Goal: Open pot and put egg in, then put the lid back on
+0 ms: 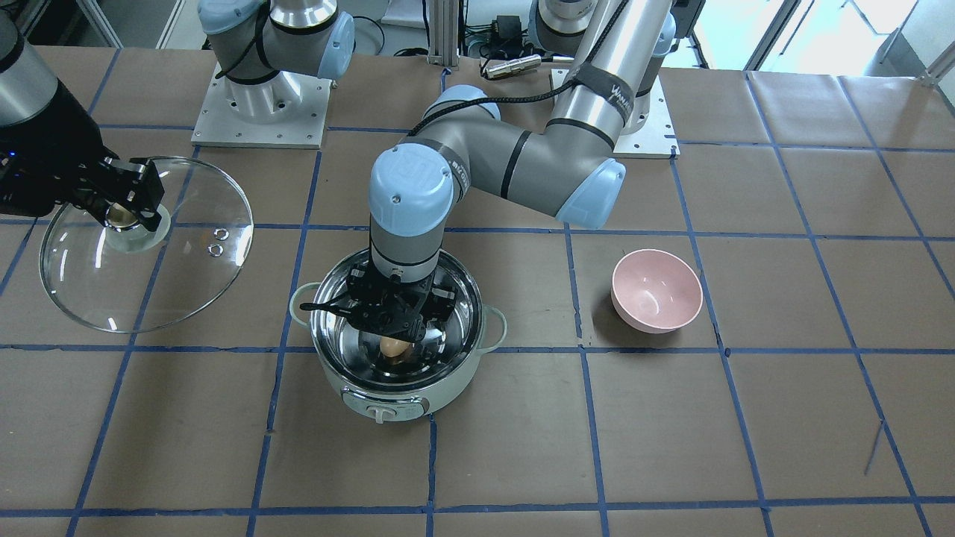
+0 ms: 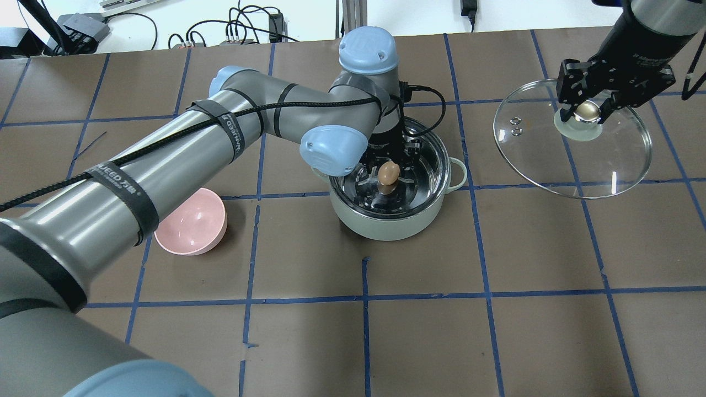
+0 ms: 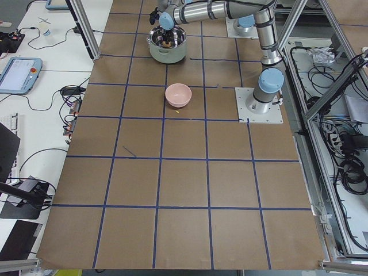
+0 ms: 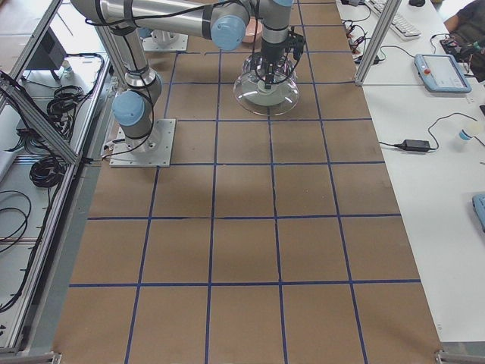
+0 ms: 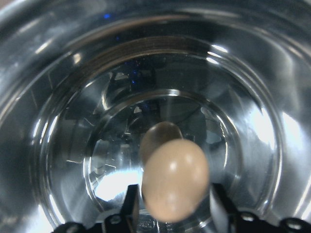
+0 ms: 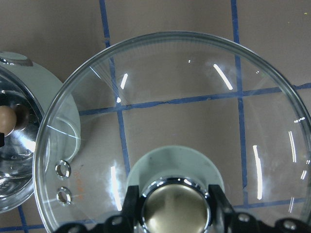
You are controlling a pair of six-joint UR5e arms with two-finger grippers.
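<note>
The mint-green pot (image 1: 452, 385) stands open on the table and also shows in the overhead view (image 2: 386, 227). My left gripper (image 1: 394, 333) reaches down inside it and is opening to let go of the light-brown egg (image 2: 389, 173) above the shiny steel floor. In the left wrist view the egg (image 5: 175, 179) sits between the two fingertips, its reflection below. My right gripper (image 2: 586, 113) is shut on the beige knob (image 6: 175, 206) of the clear glass lid (image 2: 584, 162). It holds the lid tilted above the table, apart from the pot, on my right.
An empty pink bowl (image 1: 656, 291) stands on the table on my left of the pot, also in the overhead view (image 2: 190, 223). The left arm's elbow stretches over the table behind the pot. Blue tape lines grid the brown table.
</note>
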